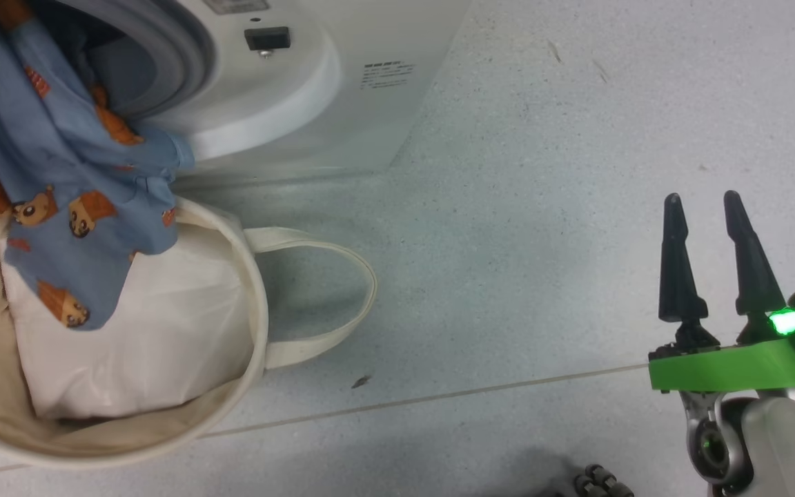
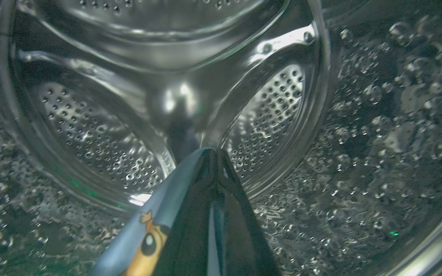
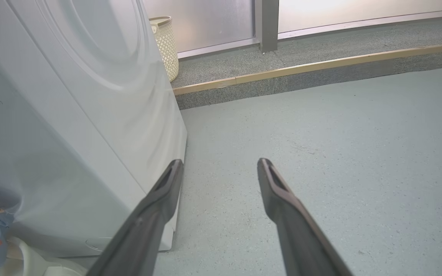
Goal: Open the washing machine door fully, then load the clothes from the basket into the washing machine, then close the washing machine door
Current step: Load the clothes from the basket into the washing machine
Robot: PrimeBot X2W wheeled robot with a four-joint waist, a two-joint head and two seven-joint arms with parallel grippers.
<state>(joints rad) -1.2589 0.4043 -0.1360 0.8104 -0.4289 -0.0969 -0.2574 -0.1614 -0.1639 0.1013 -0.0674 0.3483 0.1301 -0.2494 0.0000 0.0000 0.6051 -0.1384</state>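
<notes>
The washing machine (image 1: 384, 41) stands at the upper left, and its door is out of view. Light blue clothes (image 1: 73, 172) printed with orange faces trail from the grey-ringed opening down into the cream basket (image 1: 254, 304). Inside the perforated steel drum (image 2: 267, 111), my left gripper (image 2: 210, 153) is shut on the blue clothes (image 2: 144, 237). My right gripper (image 1: 701, 195) hangs open over bare floor, well to the right of the basket. In the right wrist view the right gripper (image 3: 220, 161) holds nothing, beside the machine's white side (image 3: 71, 134).
A plain white bundle (image 1: 156, 331) lies in the basket under the blue fabric. One loop handle (image 1: 363, 276) flops onto the floor to the right. Behind the machine stand a cream wicker bin (image 3: 165, 42) and a raised step (image 3: 320, 73). Grey floor spreads to the right.
</notes>
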